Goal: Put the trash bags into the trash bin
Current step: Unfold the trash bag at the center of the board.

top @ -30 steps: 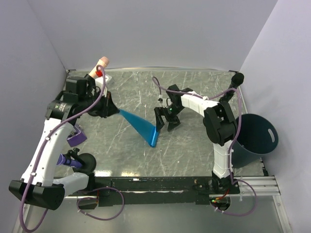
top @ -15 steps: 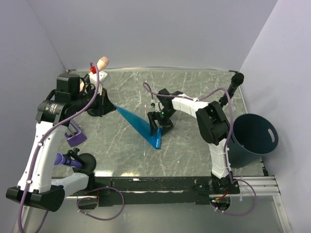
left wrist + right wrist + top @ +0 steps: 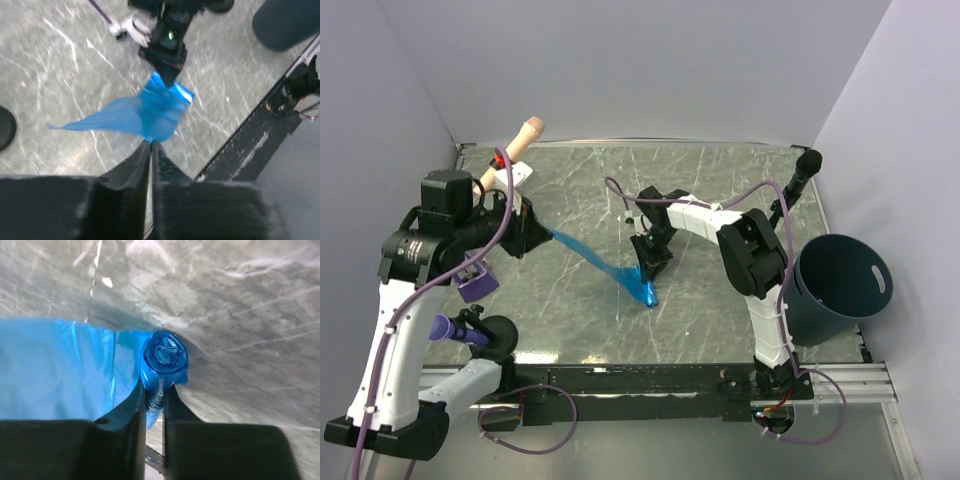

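**Item 1. Trash bag**: thin, translucent bright-blue plastic film. It is drawn out as a long tapering sheet over the grey marbled table, left of centre, and is held between the two grippers. One end is narrowed to a point at the left gripper. The other end is wound into a small, tight blue roll near the middle of the table. Whether the roll touches the surface cannot be told.

**Item 2. Left gripper**: the fingers are pressed together, and the narrow end of the film is pinched between their tips.

**Item 3. Right gripper**: it is pointed down at the table. The jaws are drawn almost together and the film is clamped between them, with the roll just beyond the fingertips.

**Item 4. Trash bin**: dark navy-teal round plastic, with a slot handle cut into the wall. It is stood at the table's right edge, beside the right arm, well apart from the trash bag.

**Item 5. Black round stand base**: it is placed at the near-left corner, beside the left arm.
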Controlling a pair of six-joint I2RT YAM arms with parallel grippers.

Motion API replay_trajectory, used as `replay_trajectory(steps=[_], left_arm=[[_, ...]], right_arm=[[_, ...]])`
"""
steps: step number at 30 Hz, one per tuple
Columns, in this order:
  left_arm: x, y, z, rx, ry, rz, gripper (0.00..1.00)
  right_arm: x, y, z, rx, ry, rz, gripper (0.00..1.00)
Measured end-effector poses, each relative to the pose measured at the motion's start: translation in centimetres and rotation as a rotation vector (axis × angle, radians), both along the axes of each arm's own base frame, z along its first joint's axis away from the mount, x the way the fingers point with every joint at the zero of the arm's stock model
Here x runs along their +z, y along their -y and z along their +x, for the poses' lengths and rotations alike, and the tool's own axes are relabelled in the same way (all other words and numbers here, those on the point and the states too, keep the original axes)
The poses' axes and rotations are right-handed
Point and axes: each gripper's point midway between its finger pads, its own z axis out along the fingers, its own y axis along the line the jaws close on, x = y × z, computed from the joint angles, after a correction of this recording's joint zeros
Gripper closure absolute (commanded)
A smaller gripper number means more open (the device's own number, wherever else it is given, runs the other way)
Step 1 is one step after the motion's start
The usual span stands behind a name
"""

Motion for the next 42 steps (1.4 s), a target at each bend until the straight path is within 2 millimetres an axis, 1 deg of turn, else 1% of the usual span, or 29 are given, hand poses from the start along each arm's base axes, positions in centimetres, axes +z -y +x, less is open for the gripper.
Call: replay_trajectory(steps=[2, 4, 7, 10, 11, 13, 15, 17, 18, 21, 23, 25, 26, 30, 34, 36, 38, 42], left_arm=[[-1.0, -0.2, -0.4, -0.008, -0.007, 0.016, 0.58], [-2.3, -0.4, -0.9, -0.017, -0.019, 0.037, 0.45], [-4.3, -0.7, -1.3, -0.039, -0.032, 0.071, 0.31], [-5.6, -0.5, -1.0, -0.058, -0.025, 0.075, 0.20], [-5.8, -0.3, -0.7, -0.066, -0.015, 0.065, 0.19], [-6.1, 0.4, 0.0, -0.088, 0.012, 0.036, 0.18], [-6.8, 1.2, 0.7, -0.118, 0.039, 0.002, 0.18], [-7.6, 1.9, 1.3, -0.144, 0.062, -0.033, 0.18], [-8.4, 2.3, 1.7, -0.158, 0.077, -0.052, 0.17], [-11.2, 3.4, 2.6, -0.193, 0.106, -0.095, 0.16], [-12.5, 4.4, 3.1, -0.224, 0.121, -0.104, 0.16], [-12.9, 6.0, 3.7, -0.276, 0.146, -0.113, 0.16], [-12.9, 7.2, 4.1, -0.314, 0.171, -0.120, 0.16], [-12.6, 9.9, 4.8, -0.419, 0.241, -0.138, 0.14], [-11.7, 11.2, 5.8, -0.501, 0.334, -0.144, 0.13], [-11.5, 11.7, 6.2, -0.549, 0.373, -0.142, 0.13], [-11.6, 12.3, 6.4, -0.626, 0.412, -0.138, 0.13], [-13.1, 13.9, 6.8, -0.772, 0.436, -0.129, 0.12]], right_arm=[[0.2, 0.0, 0.1, 0.029, 0.007, 0.002, 1.00], [0.4, 0.0, 0.4, 0.063, 0.026, 0.004, 1.00], [0.5, 0.2, 0.9, 0.126, 0.070, 0.008, 1.00], [1.0, 0.8, 1.5, 0.180, 0.121, 0.014, 1.00], [1.5, 0.9, 1.8, 0.197, 0.144, 0.024, 1.00], [3.3, 1.2, 2.4, 0.230, 0.200, 0.062, 1.00], [5.7, 1.1, 2.6, 0.263, 0.267, 0.119, 1.00], [9.1, 1.0, 2.8, 0.304, 0.357, 0.187, 1.00], [11.0, 1.0, 2.8, 0.325, 0.410, 0.223, 1.00], [16.0, 0.8, 2.0, 0.393, 0.541, 0.319, 1.00], [18.3, 0.7, 1.3, 0.436, 0.592, 0.368, 1.00], [19.9, 0.7, 0.7, 0.478, 0.622, 0.405, 1.00], [20.3, 0.6, 0.5, 0.496, 0.625, 0.417, 1.00], [20.5, 1.2, -0.4, 0.555, 0.616, 0.414, 1.00], [21.0, 1.7, -0.9, 0.598, 0.613, 0.404, 1.00], [21.4, 1.9, -1.2, 0.614, 0.612, 0.402, 1.00], [21.7, 2.1, -1.3, 0.627, 0.615, 0.400, 1.00], [21.8, 2.5, -1.7, 0.650, 0.609, 0.388, 1.00]])
